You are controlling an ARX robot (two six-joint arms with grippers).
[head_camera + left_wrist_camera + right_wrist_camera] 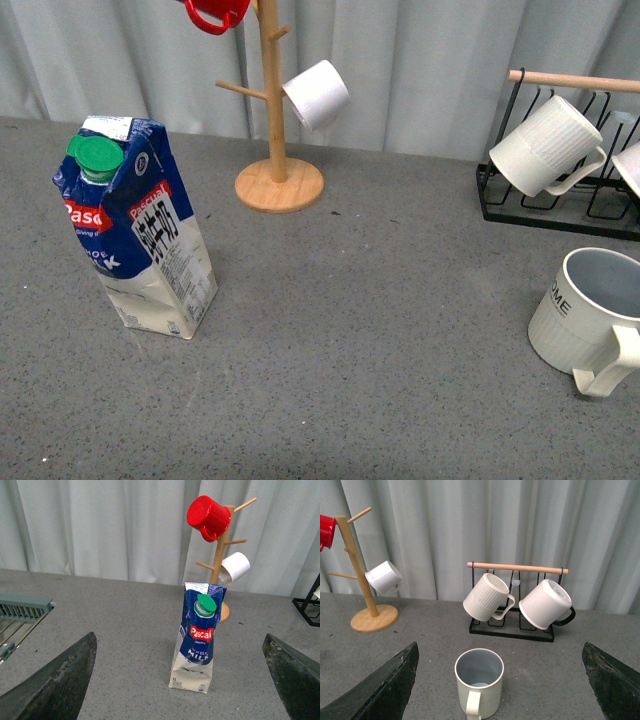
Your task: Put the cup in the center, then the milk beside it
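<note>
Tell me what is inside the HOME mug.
The cup looks empty: the right wrist view shows only its pale grey inner wall and a lighter patch of floor. The near rim covers part of the bottom, so that part cannot be checked.

The milk (198,642) reads "Pascual" and "MILK"; the cup (578,322) shows "OME".

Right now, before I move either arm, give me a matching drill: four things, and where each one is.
Things:
1 cup
2 milk
3 red mug
4 plain ribbed mug

Places:
A hanging on the black rack
B standing at the left of the table
C standing at the table's right
D top of the wooden tree

Pairs: 1-C, 2-B, 3-D, 4-A
</note>
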